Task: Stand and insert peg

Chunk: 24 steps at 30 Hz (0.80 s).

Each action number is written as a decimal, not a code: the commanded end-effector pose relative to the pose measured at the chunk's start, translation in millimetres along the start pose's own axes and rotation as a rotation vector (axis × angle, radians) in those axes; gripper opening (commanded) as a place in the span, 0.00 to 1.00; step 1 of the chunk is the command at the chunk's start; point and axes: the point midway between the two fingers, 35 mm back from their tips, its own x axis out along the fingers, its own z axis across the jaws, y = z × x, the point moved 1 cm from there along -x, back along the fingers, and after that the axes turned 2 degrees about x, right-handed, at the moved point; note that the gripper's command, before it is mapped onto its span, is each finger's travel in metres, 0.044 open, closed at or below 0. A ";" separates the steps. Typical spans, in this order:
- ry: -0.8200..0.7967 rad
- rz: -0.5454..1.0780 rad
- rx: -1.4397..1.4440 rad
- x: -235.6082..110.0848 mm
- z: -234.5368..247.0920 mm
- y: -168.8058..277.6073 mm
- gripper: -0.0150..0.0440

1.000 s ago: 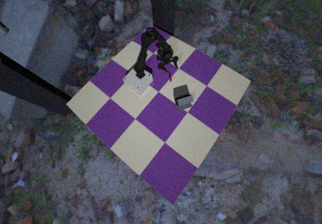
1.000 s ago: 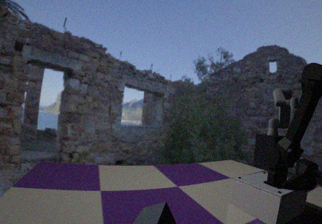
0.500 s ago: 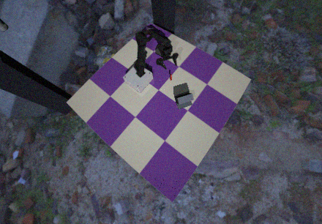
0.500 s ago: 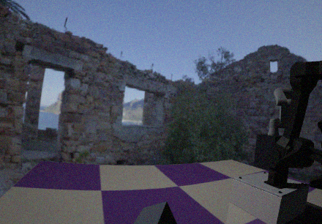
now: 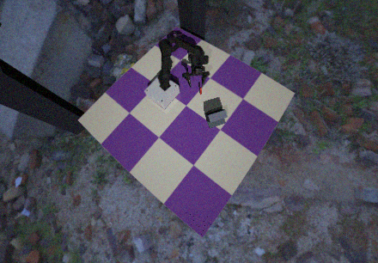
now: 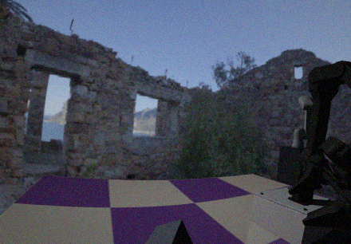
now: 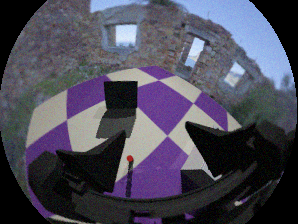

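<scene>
Top view: the peg (image 5: 200, 88) is seen as a short red stroke w/ a dark lower part, standing on the checkered surface (image 5: 240, 151) just beside the claw (image 5: 194, 75). It is judged to be upright on its plain end, since only a small footprint shows from above. The claw is spread wide w/ the peg untouched between the fingers, so the release step appears done and a re-grasp is next. The sloped panel (image 5: 215, 110) sits near the peg, on the side away from the arm's white base (image 5: 159, 97); its hole cannot be made out here.

Exterior view: the peg is not visible. Only the dark arm (image 6: 325, 140) at the right edge and the panel's tip (image 6: 169, 233) at the bottom are shown. Stone ruins and dusk sky lie behind.

Wrist view: the peg (image 7: 129, 177) is seen standing between the fingers, touching neither, red tip up. The panel (image 7: 120, 106) is directly ahead. Purple and cream squares cover the surface; rubble ground lies around it.
</scene>
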 end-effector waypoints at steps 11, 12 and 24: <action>0.017 0.469 -0.025 16.2 6.9 18.9 1.00; 0.009 0.502 -0.029 16.7 8.2 19.7 1.00; -0.181 0.853 -0.053 16.0 30.0 17.1 1.00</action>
